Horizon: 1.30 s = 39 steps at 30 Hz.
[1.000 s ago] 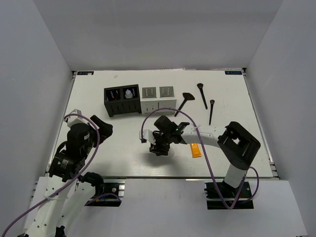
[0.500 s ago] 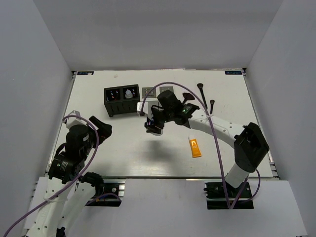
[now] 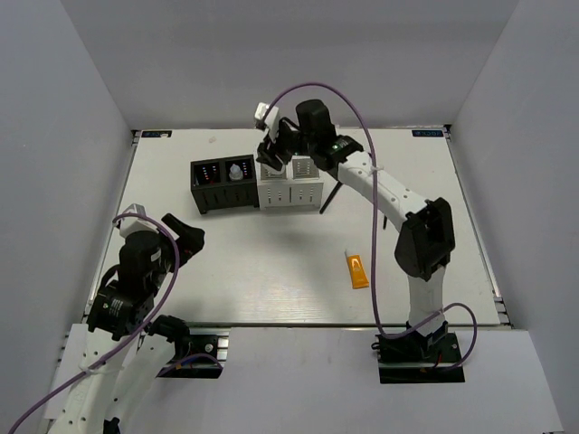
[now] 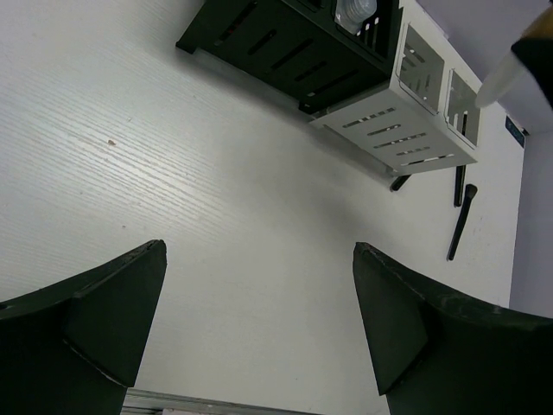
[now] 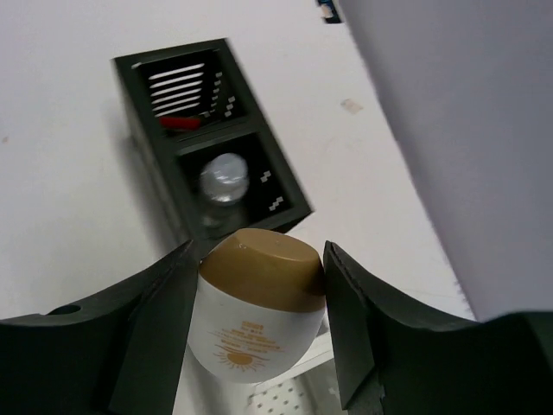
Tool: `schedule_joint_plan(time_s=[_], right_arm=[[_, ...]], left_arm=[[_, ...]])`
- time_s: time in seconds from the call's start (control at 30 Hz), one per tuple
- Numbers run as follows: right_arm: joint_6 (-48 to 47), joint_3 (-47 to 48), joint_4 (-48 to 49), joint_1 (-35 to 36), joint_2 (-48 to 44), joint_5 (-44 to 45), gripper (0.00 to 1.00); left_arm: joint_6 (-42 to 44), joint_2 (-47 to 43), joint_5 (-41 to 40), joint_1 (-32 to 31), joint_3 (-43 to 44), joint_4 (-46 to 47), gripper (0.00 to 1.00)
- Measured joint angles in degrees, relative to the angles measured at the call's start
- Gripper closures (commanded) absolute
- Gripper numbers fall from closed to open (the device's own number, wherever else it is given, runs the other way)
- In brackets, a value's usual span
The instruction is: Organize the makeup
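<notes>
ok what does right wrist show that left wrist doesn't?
Only right wrist: the right gripper shut on the gold-capped white compact, and a red lip stick in the black organizer. Only left wrist: the open left gripper and black brushes lying on the table. Both: the black organizer, the clear bottle in it, part of the white organizer; a pale blur at left wrist's top right edge may be the compact.

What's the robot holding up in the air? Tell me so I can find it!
Look at the back of the table for a black box and a white box, side by side. Above them hangs the right gripper, and pinched in it is a little white oval pot. Its golden-brown cap sets it apart; the bottle in the black box is clear.
</notes>
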Motion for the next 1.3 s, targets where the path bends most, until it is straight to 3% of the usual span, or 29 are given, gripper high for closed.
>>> schedule_joint_plan(time_s=[0.17, 0.47, 0.5, 0.6, 0.63, 0.7, 0.83, 0.97, 1.07, 1.2, 1.3], right_arm=[[3.3, 6.4, 3.3, -2.7, 6.1, -0.4, 1.0], [10.4, 4.5, 9.8, -4.7, 10.5, -4.3, 1.0], [10.9, 3.6, 10.6, -4.8, 10.5, -4.9, 0.98], [12.0, 1.2, 12.6, -5.0, 10.5, -6.2, 0.71], [12.3, 0.8, 13.0, -5.0, 10.5, -6.5, 0.58], [12.7, -0.2, 13.4, -5.0, 10.6, -6.7, 0.48], [13.2, -0.7, 13.7, -5.5, 10.6, -7.0, 0.44], [14.1, -0.7, 14.2, -6.3, 10.6, -7.7, 0.42], [15.1, -0.9, 14.3, -7.4, 10.5, -8.2, 0.38], [16.3, -3.5, 15.1, -8.8, 8.9, -9.1, 0.24], [16.5, -4.6, 15.2, -9.4, 7.6, -9.7, 0.23]], left_arm=[[-0.2, -0.3, 0.0, 0.0, -0.1, 0.0, 0.02], [-0.2, 0.2, 0.0, 0.0, -0.2, 0.3, 0.02], [-0.2, 0.4, 0.1, 0.0, -0.3, 0.6, 0.02], [-0.2, 1.4, 0.5, 0.0, -0.5, 1.5, 0.02], [-0.1, 1.9, 0.9, 0.0, -0.6, 1.9, 0.02], [0.3, 3.2, 1.8, 0.0, -0.6, 2.8, 0.03], [1.3, 6.7, 4.8, -0.1, -0.7, 5.9, 0.16], [2.2, 10.3, 10.2, -0.1, -1.2, 11.0, 0.38], [2.8, 13.8, 14.4, -0.1, -1.4, 15.0, 0.47], [3.8, 18.6, 18.5, -0.2, -1.3, 18.7, 0.45], [4.5, 21.9, 21.1, -0.4, -0.7, 20.7, 0.39]])
